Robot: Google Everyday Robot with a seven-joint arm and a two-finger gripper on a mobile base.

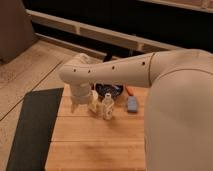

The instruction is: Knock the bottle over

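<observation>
The bottle (107, 108) is small and slim, with a pale translucent body and a white cap. It stands upright on the wooden table (95, 140), near the table's far edge. My gripper (92, 104) hangs from the white wrist (80, 92) just left of the bottle, very close to it. I cannot tell whether it touches the bottle. The arm reaches in from the right across the top of the table.
A flat blue block (132, 104) lies right of the bottle. A dark bowl (109, 90) sits behind it, with an orange object (129, 90) beside it. A black mat (30, 125) covers the floor left of the table. My arm's large white body (177, 110) hides the table's right side.
</observation>
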